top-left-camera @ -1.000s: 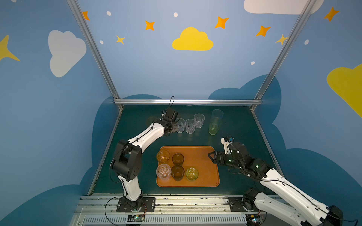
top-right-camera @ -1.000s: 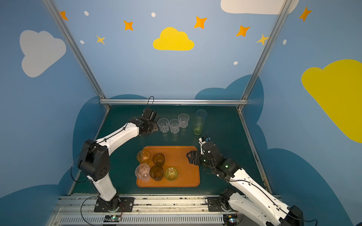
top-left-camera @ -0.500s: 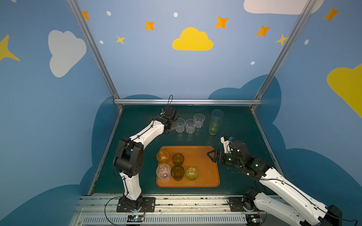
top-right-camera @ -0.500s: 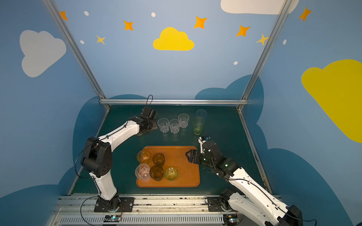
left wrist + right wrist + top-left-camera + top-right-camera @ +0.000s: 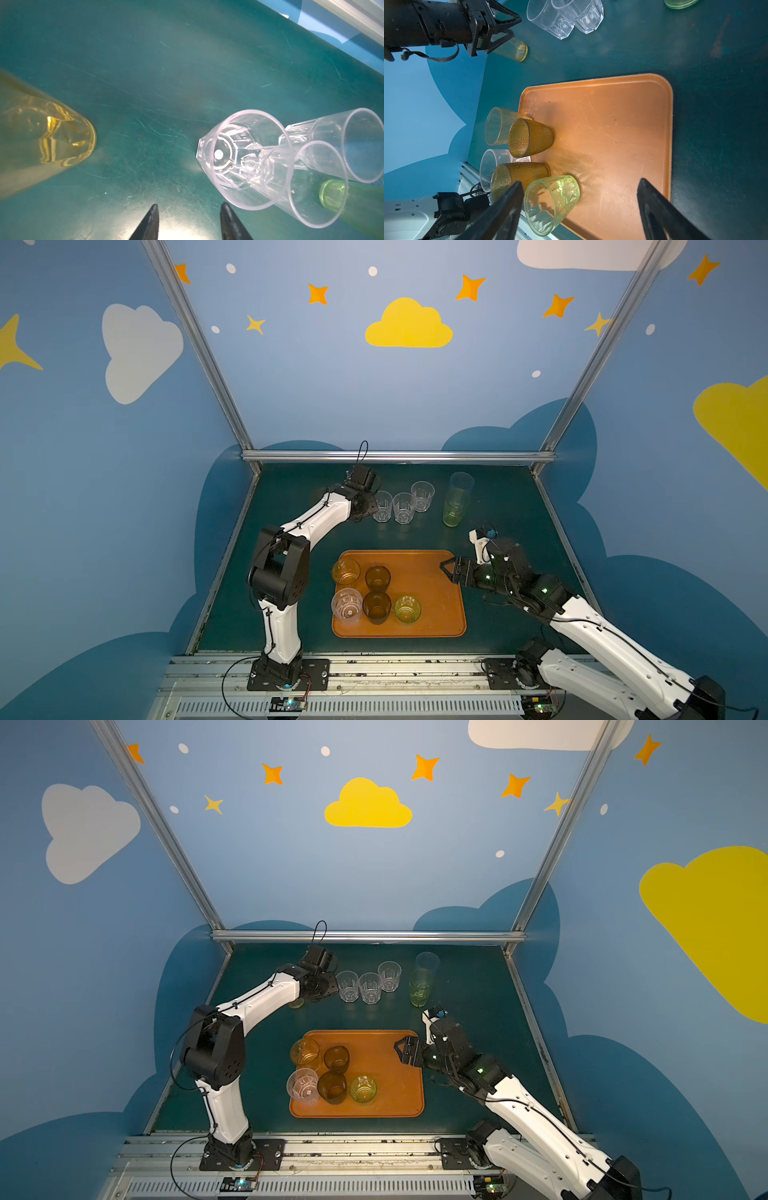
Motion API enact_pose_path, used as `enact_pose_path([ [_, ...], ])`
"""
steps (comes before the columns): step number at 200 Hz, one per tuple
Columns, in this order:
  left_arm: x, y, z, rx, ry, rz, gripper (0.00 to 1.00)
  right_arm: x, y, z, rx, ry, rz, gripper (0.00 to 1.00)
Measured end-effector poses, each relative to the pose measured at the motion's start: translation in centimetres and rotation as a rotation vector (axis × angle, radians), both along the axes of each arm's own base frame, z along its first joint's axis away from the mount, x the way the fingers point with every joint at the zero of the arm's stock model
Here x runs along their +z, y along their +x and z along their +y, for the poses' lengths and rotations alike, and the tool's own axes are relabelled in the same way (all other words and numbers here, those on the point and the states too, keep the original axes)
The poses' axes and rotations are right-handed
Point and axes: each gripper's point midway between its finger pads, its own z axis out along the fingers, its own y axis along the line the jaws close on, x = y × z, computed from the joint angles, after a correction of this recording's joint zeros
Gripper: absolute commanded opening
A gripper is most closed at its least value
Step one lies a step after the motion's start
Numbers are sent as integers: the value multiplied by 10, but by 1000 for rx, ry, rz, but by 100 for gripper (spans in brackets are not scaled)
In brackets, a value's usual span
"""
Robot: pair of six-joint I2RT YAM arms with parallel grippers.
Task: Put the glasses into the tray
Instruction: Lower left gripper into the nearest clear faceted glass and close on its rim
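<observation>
**Tray** (image 5: 436, 589): orange-brown, lying flat on the green table (image 5: 498, 614) toward its front edge.

**Glasses in the tray:** five, upright, grouped in the left half.
- Rear row: an amber glass (image 5: 346, 571) at the corner, with a dark brown glass (image 5: 377, 577) just beside it.
- Front row: a clear glass (image 5: 347, 605), a second dark brown glass (image 5: 376, 607) and a yellow-green glass (image 5: 407, 608), standing close together.

**Glasses outside the tray:** all at the back of the table.
- Three clear faceted glasses (image 5: 404, 508) stand in a tight row.
- To the right of the row is a tall green glass (image 5: 453, 512) with a tall greyish glass (image 5: 462, 483). Whether they are nested or one stands behind the other cannot be told.
- A pale yellow glass (image 5: 296, 1004) stands left of the row, mostly hidden under the left wrist in both top views.

**Left gripper** (image 5: 190, 220): above the table between the pale yellow glass and the nearest clear faceted glass. Its jaws are partly apart, with nothing between them.

**Right gripper** (image 5: 446, 569): hovers over the right rim of the tray. Its jaws are spread wide and hold nothing.
</observation>
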Motion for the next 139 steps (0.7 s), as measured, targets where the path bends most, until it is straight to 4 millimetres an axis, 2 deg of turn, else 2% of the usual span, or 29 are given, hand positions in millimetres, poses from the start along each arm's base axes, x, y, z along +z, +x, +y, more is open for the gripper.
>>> enact_pose_path([
  [31, 0, 1, -3, 0, -16, 4, 44, -2, 0, 0, -1, 2, 11, 85],
  [62, -2, 12, -8, -1, -23, 0, 43, -2, 1, 0, -3, 9, 14, 85],
  [93, -7, 14, -9, -1, -19, 7, 40, -14, -3, -3, -11, 1, 40, 85],
  [124, -10, 22, -11, 1, -18, 8, 37, -15, -3, -3, -19, 4, 48, 85],
  [139, -12, 25, -12, 2, -18, 8, 32, -14, -3, -4, -23, 7, 47, 85],
])
